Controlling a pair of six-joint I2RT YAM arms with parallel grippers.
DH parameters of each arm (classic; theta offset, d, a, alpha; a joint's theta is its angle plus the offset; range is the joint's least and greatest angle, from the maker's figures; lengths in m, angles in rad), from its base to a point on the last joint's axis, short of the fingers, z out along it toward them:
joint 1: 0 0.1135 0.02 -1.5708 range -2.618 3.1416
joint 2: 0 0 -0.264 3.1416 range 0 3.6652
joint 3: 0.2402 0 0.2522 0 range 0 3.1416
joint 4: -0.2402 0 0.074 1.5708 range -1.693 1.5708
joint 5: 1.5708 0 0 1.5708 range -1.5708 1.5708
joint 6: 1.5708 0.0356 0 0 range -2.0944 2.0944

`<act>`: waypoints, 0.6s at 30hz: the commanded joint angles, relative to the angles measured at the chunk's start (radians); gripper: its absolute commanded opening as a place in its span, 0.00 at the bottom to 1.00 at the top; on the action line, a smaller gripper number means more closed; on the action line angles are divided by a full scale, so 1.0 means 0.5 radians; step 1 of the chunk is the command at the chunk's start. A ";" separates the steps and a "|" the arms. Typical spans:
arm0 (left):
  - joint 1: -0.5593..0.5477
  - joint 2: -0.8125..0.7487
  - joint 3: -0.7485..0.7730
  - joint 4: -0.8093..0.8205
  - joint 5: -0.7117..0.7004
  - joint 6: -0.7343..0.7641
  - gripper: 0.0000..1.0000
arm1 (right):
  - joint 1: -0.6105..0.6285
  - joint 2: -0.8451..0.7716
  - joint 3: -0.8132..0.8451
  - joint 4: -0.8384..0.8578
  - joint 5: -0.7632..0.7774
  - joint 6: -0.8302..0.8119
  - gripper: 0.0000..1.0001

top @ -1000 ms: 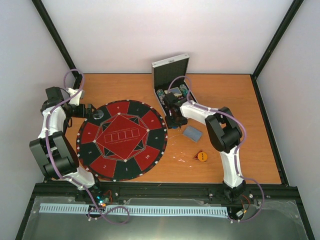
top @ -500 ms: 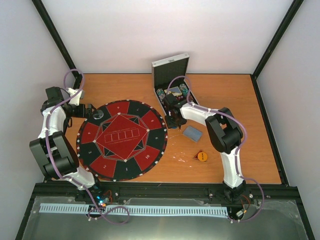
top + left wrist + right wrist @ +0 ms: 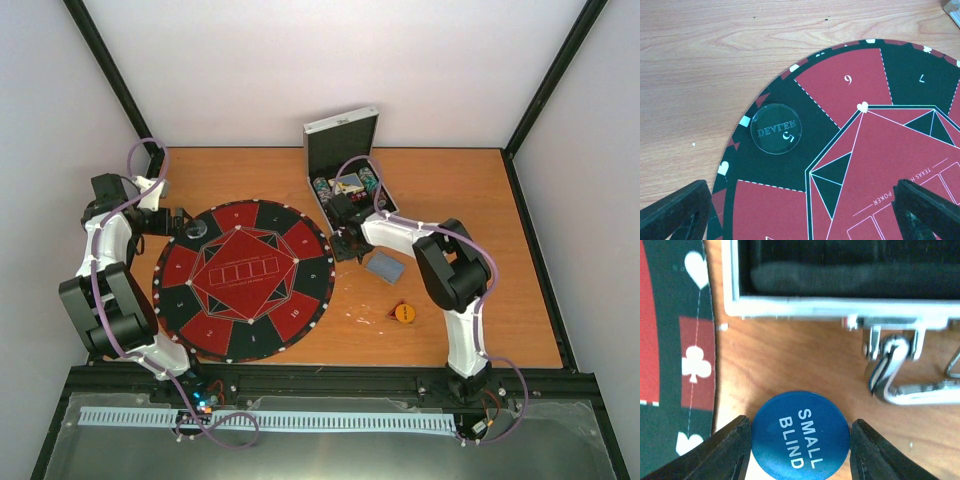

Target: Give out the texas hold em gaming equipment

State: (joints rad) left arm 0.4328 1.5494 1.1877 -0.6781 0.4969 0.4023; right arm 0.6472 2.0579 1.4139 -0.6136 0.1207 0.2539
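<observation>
The bench (image 3: 480,200) is bare orange wood. On its left half lies the round red-and-black mat (image 3: 243,280). Behind the mat's far right edge stands the silver case (image 3: 341,145), its lid upright, with chips (image 3: 321,187) in rows inside. The left gripper (image 3: 800,200) hangs over the mat's far left rim, its jaws wide with nothing between them. The right gripper (image 3: 800,435) sits low over the bench between the mat's edge and the front of the case. Its jaws are narrowed onto a blue disc (image 3: 800,435) marked SMALL BLIND, one finger touching its edge on each side; I cannot tell if the disc is off the wood. A deck of cards (image 3: 385,266) lies face down on the bench just right of that gripper. A yellow disc (image 3: 404,313) lies nearer the arms, apart from the deck. A clear disc (image 3: 776,128) marked DEALER rests on a black sector of the mat's rim, ahead of the left jaws.
</observation>
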 commanded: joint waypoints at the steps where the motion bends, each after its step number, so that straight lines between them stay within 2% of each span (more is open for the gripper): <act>1: 0.003 -0.009 0.073 -0.003 -0.003 0.002 1.00 | 0.056 -0.035 -0.215 -0.208 -0.028 0.013 0.54; 9: 0.005 0.001 0.088 -0.009 0.009 -0.004 1.00 | 0.130 -0.240 -0.399 -0.324 -0.332 -0.041 0.53; 18: 0.003 -0.008 0.092 -0.018 0.003 0.005 1.00 | 0.281 -0.272 -0.552 -0.520 -0.297 -0.044 0.55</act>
State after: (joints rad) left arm 0.4328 1.5494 1.1885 -0.6788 0.4965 0.4023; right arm 0.7639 1.8946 1.2118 -0.7578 0.0101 0.2287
